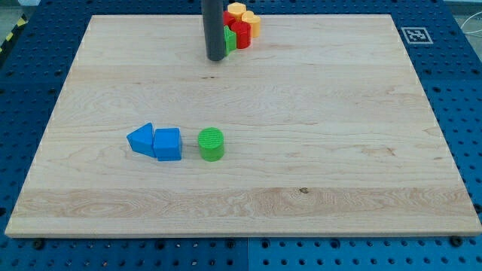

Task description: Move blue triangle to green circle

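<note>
My tip [216, 58] stands at the counter's [316, 150] far edge, holding nothing, hiding part of a green block [230, 39] among red [240, 33] and yellow blocks [251, 21]; the blue triangle [141, 139], touching a blue block [168, 144], lies near-left beside the green circle [212, 144].

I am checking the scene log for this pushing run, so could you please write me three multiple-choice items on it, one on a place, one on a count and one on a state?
1. Where is my tip?
A. At the view's top, beside the block cluster
B. Touching the green cylinder
C. At the view's bottom edge

2. How many blue blocks lie on the wooden board?
A. One
B. Two
C. Four

3. The blue triangle and the green cylinder are:
A. Touching
B. Stacked
C. Apart, with the other blue block between them

Key: A, the rod ends next to the red, yellow and green cluster; B, two blue blocks show; C, the second blue block sits between.
</note>
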Robot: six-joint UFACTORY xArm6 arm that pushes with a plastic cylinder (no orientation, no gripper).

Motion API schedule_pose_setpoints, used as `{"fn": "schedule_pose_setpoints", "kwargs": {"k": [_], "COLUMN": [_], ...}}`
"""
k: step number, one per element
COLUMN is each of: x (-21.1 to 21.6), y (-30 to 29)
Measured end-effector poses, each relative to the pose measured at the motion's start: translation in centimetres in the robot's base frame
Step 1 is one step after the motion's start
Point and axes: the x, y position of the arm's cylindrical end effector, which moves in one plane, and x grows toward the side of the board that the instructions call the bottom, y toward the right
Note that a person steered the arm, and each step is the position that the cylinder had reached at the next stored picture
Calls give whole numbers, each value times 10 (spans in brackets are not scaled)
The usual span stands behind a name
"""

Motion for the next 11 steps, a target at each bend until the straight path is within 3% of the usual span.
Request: {"fn": "schedule_pose_setpoints", "kwargs": {"k": [1, 2, 4, 6, 9, 11], "x": [12, 57, 185, 198, 250, 247], "y": [-56, -91, -97, -81, -121, -82]}}
